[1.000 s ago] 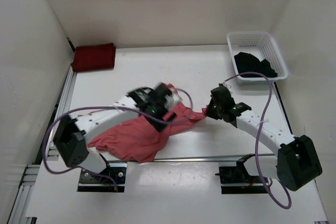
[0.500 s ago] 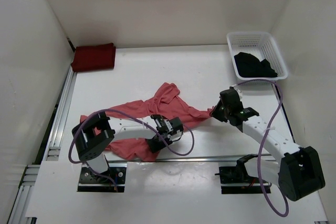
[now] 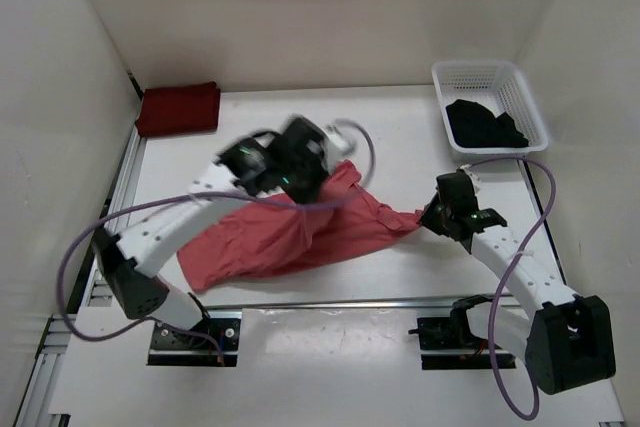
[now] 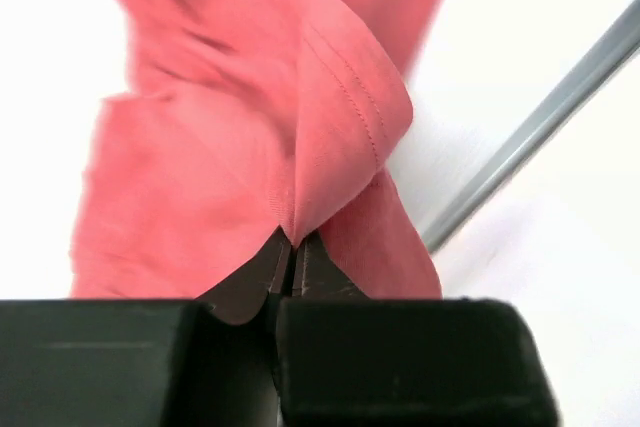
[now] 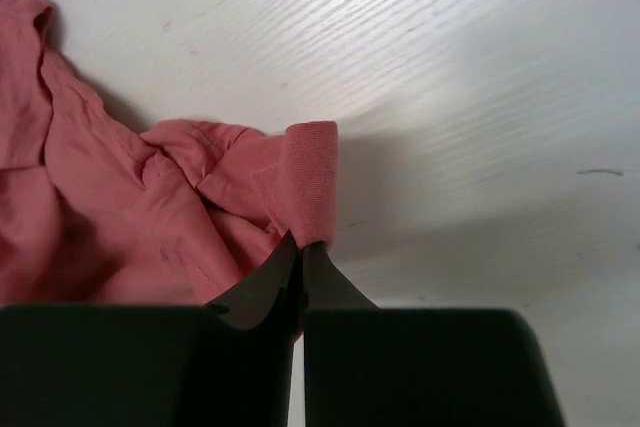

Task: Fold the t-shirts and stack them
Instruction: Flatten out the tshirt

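Blurring L arm (image 3: 228, 175) over pink shirt (image 3: 255, 252)

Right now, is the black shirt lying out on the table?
No, the black t-shirt lies crumpled inside the white mesh basket at the far right.

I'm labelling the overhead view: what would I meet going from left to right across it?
Folded maroon shirt → salmon shirt → right end effector, shut on that shirt's right tip → black shirt lying in the white basket.
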You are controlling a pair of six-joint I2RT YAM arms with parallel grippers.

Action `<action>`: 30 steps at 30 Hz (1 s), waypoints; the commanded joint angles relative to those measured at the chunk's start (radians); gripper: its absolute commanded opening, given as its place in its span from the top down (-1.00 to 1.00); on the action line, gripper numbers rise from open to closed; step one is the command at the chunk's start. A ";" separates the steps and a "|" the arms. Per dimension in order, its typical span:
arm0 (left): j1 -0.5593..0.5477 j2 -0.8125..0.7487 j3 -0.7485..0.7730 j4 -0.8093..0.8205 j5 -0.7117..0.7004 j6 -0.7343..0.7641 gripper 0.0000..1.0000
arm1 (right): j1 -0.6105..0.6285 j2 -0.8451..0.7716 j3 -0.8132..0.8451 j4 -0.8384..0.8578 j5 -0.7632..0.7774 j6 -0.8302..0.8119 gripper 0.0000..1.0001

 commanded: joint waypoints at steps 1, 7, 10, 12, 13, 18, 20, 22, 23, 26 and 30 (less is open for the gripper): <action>0.187 -0.083 0.217 -0.078 0.099 -0.003 0.79 | -0.045 -0.023 0.012 -0.022 -0.009 -0.095 1.00; 0.723 0.138 0.567 -0.075 0.235 -0.003 0.76 | -0.087 0.000 0.205 -0.083 -0.039 -0.223 1.00; 0.884 0.253 0.676 -0.075 0.252 -0.003 0.74 | -0.124 0.009 0.317 -0.141 -0.023 -0.298 1.00; 0.945 0.289 0.666 -0.074 0.252 -0.003 0.74 | -0.171 -0.015 0.352 -0.166 -0.023 -0.309 1.00; 0.955 0.298 0.640 -0.062 0.234 -0.003 0.74 | -0.191 -0.024 0.365 -0.190 -0.037 -0.309 1.00; 0.969 0.246 0.502 0.078 0.212 -0.003 0.74 | -0.280 -0.071 0.374 -0.158 -0.166 -0.318 1.00; 0.949 0.270 0.616 0.119 0.164 -0.003 0.74 | -0.294 0.027 0.488 -0.123 -0.223 -0.318 1.00; 0.923 0.327 0.853 0.129 0.128 -0.003 0.74 | -0.303 0.144 0.660 -0.123 -0.253 -0.318 1.00; 0.923 0.382 0.927 0.138 0.110 -0.003 0.74 | -0.303 0.275 0.887 -0.140 -0.269 -0.318 1.00; 0.912 0.347 0.968 0.257 0.070 -0.003 0.68 | -0.303 0.481 1.364 -0.249 -0.368 -0.289 1.00; 0.912 0.211 0.820 0.342 0.136 -0.003 0.60 | -0.283 0.477 1.463 -0.195 -0.414 -0.276 1.00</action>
